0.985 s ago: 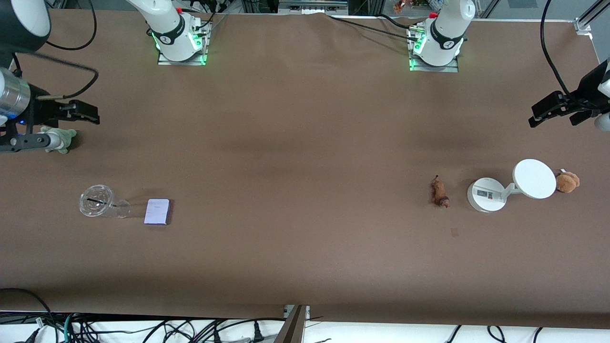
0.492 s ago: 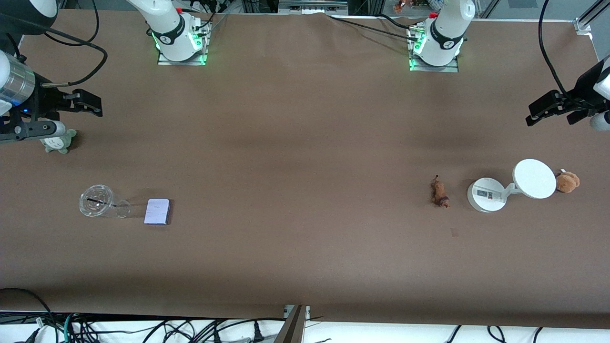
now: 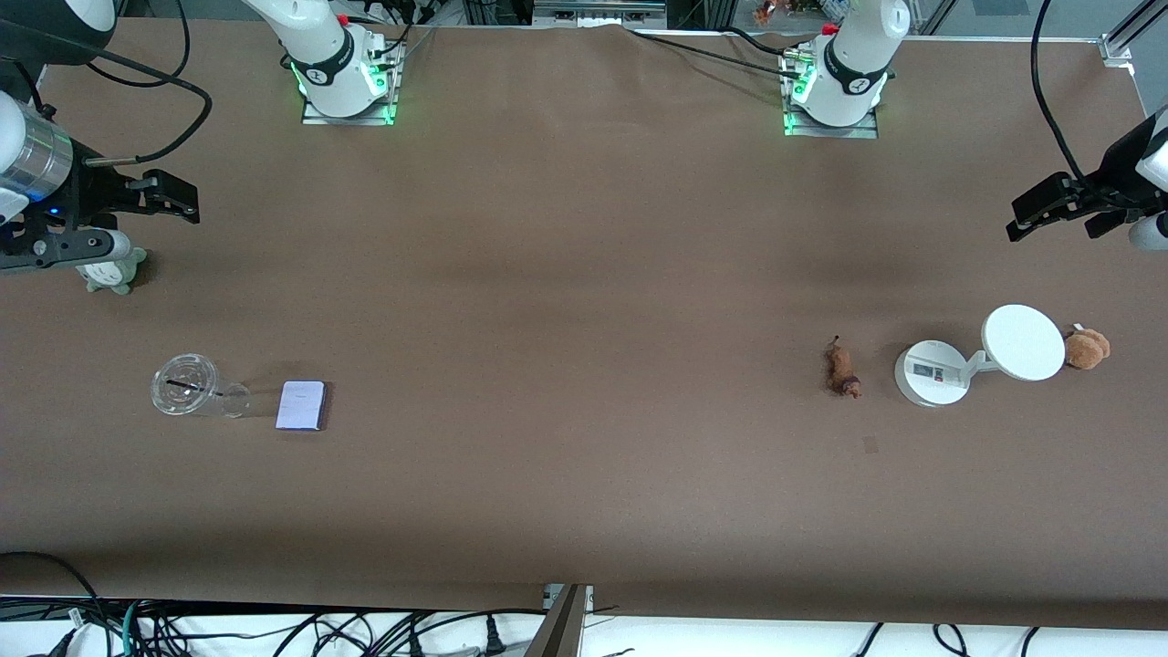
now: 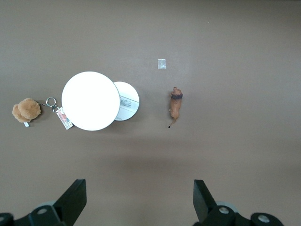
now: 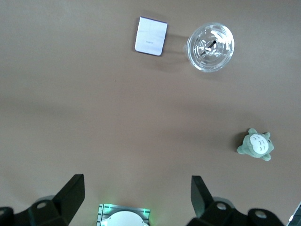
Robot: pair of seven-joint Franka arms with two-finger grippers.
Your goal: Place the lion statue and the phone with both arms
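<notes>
The lion statue (image 3: 843, 370), small and reddish-brown, lies on the table toward the left arm's end, beside a white stand; it also shows in the left wrist view (image 4: 175, 104). The phone (image 3: 301, 405), flat and pale lavender, lies toward the right arm's end, and shows in the right wrist view (image 5: 151, 36). My left gripper (image 3: 1063, 214) is open and empty, high over bare table at its end; its jaws stand wide apart in its wrist view (image 4: 138, 202). My right gripper (image 3: 137, 224) is open and empty, high over the table by a grey-green plush (image 5: 136, 197).
A clear plastic cup (image 3: 187, 386) lies beside the phone. A grey-green plush (image 3: 114, 272) sits partly under the right gripper. The white stand (image 3: 1022, 342) with its round base (image 3: 929, 372) and a tan plush (image 3: 1086, 348) sit beside the lion.
The right gripper has risen a little and shifted toward its base, uncovering more of the grey-green plush. The left gripper has shifted slightly. Nothing on the table has moved.
</notes>
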